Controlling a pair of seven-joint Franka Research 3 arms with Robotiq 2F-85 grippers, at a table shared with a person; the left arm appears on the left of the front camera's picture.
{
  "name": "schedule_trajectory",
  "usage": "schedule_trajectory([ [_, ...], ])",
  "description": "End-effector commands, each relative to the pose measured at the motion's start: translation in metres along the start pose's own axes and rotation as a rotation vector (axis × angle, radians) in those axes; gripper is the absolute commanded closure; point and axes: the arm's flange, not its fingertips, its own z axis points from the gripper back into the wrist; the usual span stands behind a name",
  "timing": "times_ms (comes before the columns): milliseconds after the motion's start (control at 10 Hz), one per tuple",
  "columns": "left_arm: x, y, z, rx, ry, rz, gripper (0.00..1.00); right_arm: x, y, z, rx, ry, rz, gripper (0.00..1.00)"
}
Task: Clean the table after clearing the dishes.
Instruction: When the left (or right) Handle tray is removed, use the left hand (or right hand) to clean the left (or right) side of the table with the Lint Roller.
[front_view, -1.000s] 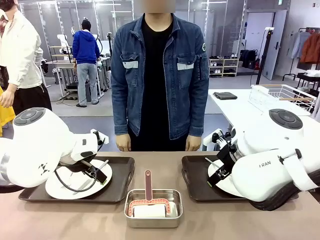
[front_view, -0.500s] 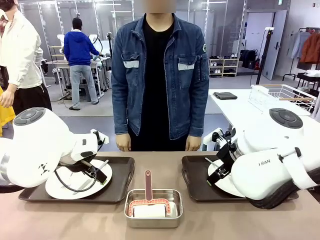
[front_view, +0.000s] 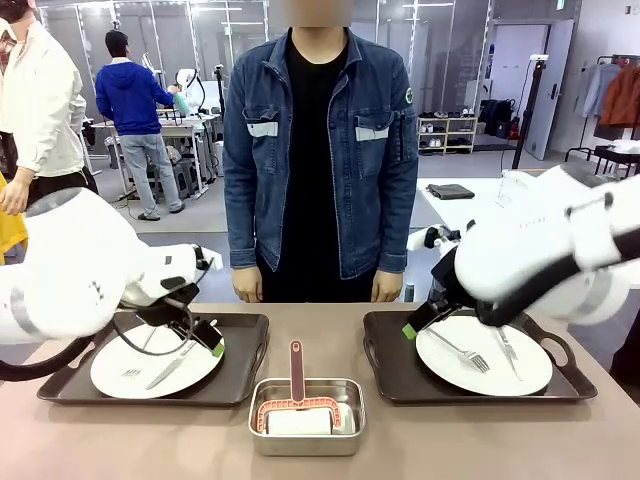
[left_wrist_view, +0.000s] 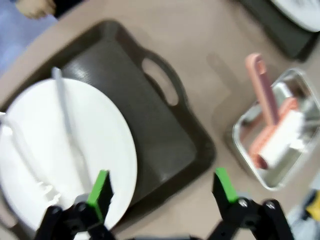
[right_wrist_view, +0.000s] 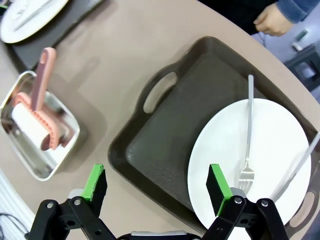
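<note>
Front view: on the table (front_view: 450, 440), the left plate (front_view: 112, 368) lies on the left tray (front_view: 240, 370) and the right plate (front_view: 482, 387) on the right tray (front_view: 385, 362). 1 steel pan (front_view: 305, 446) sits between the 2 trays, nearer.

Left wrist view: the left gripper (left_wrist_view: 162, 185) hangs wide open over the left plate's edge.

Right wrist view: the right gripper (right_wrist_view: 155, 181) hangs wide open over the right tray.

Bare tabletop (front_view: 315, 325) lane between left tray (front_view: 248, 365) and right tray (front_view: 390, 365), steel pan (front_view: 306, 448) with pink roller (front_view: 296, 372) blocking its near end, person (front_view: 320, 150) at far edge, front corners seemingly free.
</note>
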Motion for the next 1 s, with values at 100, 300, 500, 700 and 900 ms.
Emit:
schedule_trajectory([
  [100, -0.011, 0.064, 0.039, -0.336, -0.054, 0.17, 0.0, -0.011, -0.035, 0.018, 0.272, -0.058, -0.176, 0.0],
  [300, -0.037, 0.109, 0.066, -0.618, -0.199, 0.319, 0.0, -0.028, -0.053, 0.031, 0.553, -0.153, -0.35, 0.0],
  [500, -0.083, 0.145, 0.091, -0.759, -0.319, 0.402, 0.0, -0.055, -0.081, 0.047, 0.786, -0.256, -0.535, 0.0],
  [700, -0.134, 0.184, 0.118, -0.675, -0.43, 0.551, 0.0, -0.097, -0.115, 0.068, 0.851, -0.342, -0.65, 0.0],
  [900, -0.173, 0.21, 0.143, -0.599, -0.516, 0.627, 0.0, -0.148, -0.15, 0.107, 0.757, -0.465, -0.792, 0.0],
])
